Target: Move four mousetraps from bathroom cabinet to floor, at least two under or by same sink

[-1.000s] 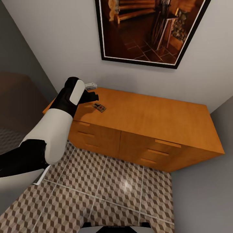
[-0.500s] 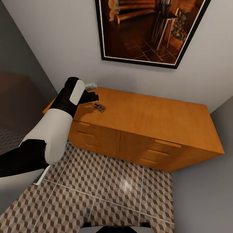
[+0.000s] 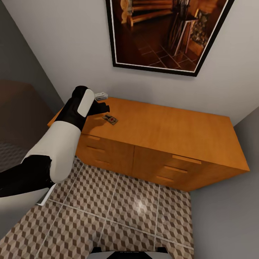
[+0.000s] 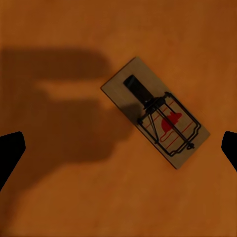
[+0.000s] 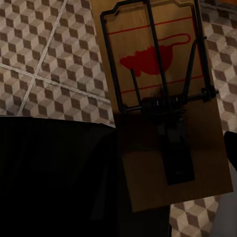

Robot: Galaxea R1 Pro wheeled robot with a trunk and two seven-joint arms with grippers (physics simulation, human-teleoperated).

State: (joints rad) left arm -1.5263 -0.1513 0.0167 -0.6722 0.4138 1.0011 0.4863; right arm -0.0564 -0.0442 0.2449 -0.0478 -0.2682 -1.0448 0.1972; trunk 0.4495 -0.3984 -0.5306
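The flat wooden mousetrap [image 4: 155,112] lies diagonally on the smooth orange cabinet [image 3: 169,126], between the spread left fingers [image 4: 11,150].

No readable text, brand or number is appearing anywhere. I am seeing only a printed sign: a red mouse silhouette with red lines on the mousetrap [image 4: 155,113] lying on the cabinet [image 3: 172,126], and the same mark on the mousetrap [image 5: 163,94] close to my right wrist camera.

Orange-brown cabinet [image 3: 169,126], tan mousetrap [image 4: 155,112] (red mouse print) — brown-beige cube-patterned floor [image 3: 118,216], black-framed picture [image 3: 165,32]
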